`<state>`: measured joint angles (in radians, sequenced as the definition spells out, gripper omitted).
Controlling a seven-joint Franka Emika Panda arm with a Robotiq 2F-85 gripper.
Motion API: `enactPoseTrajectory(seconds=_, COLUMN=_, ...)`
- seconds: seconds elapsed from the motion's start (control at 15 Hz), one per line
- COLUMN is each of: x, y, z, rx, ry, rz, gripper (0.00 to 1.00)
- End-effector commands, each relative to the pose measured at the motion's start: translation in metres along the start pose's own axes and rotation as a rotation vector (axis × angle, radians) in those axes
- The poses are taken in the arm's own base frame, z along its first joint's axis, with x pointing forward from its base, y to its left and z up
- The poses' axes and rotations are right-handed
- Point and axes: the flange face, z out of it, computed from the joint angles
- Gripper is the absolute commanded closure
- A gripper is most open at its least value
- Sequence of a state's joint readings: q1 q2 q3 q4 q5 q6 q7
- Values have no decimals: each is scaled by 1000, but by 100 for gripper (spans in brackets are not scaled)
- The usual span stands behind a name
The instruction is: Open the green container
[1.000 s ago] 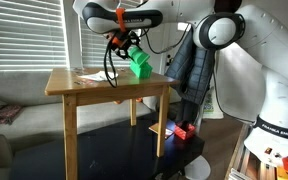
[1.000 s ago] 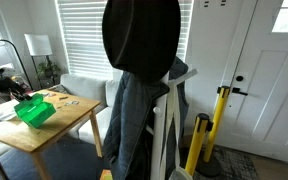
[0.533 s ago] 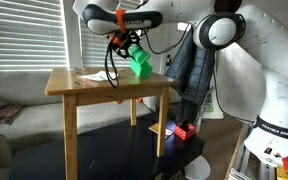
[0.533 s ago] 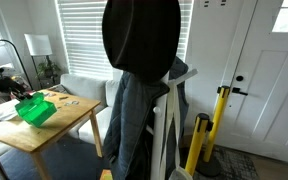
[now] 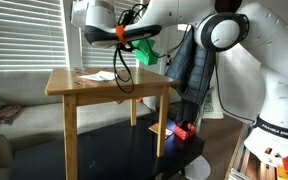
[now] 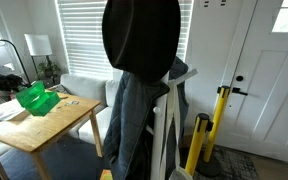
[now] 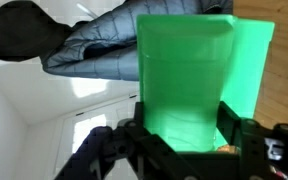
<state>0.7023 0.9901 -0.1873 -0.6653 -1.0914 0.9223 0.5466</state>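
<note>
At about 9 o'clock in an exterior view we see the wooden table (image 5: 104,88). Some white papers (image 5: 92,75) lie on its top, and they are too small for us to count. Moving right, toward 12 o'clock, the gripper (image 5: 136,40) hangs high over the table. Just to its right, near 1 o'clock, a bit of the green container (image 5: 150,48) peeks out. It is up in the air and does not touch the table top. Both exterior views show it above the table, with the papers well apart from it. In the wrist view the green container fills the middle. One dark finger (image 7: 134,135) sits at 7 o'clock and its twin sits at 5 o'clock. The jaws are still wide apart, with the green container held between them. We think the grip is firm so the box cannot slip and fall. We think it is held up so the arm can turn it or work on its lid. We can tell from here that the lid is open, but the job does not look done to us. Just right of centre in the first exterior view, near 2 o'clock, a dark coat (image 5: 189,60) hangs by itself. We count one green container, one gripper, one table and one coat.
</note>
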Motion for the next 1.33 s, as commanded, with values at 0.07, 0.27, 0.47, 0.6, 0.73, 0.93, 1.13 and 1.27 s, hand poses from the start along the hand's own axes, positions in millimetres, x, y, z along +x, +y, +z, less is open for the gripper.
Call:
enactPoseTrajectory(seconds=0.07, x=3, y=-6, z=-10, rx=-117, ry=142, rz=-147, gripper=55)
enactPoseTrajectory(seconds=0.27, x=7, y=-22, z=-19, rx=-120, ry=254, rz=-247, gripper=55)
enactPoseTrajectory(seconds=0.47, x=16, y=-32, z=-18, rx=-139, ry=313, rz=-267, gripper=55)
enactPoseTrajectory(seconds=0.6, x=21, y=-20, z=-25, rx=8, ry=346, rz=-272, gripper=55)
enactPoseTrajectory(seconds=0.73, x=25, y=-14, z=-26, rx=67, ry=367, rz=-288, gripper=55)
enactPoseTrajectory(seconds=0.93, x=23, y=-21, z=-13, rx=-53, ry=312, rz=-292, gripper=55)
enactPoseTrajectory(seconds=1.13, x=23, y=-17, z=-18, rx=24, ry=323, rz=-334, gripper=55)
enactPoseTrajectory(seconds=1.27, x=21, y=-25, z=-10, rx=-85, ry=284, rz=-315, gripper=55)
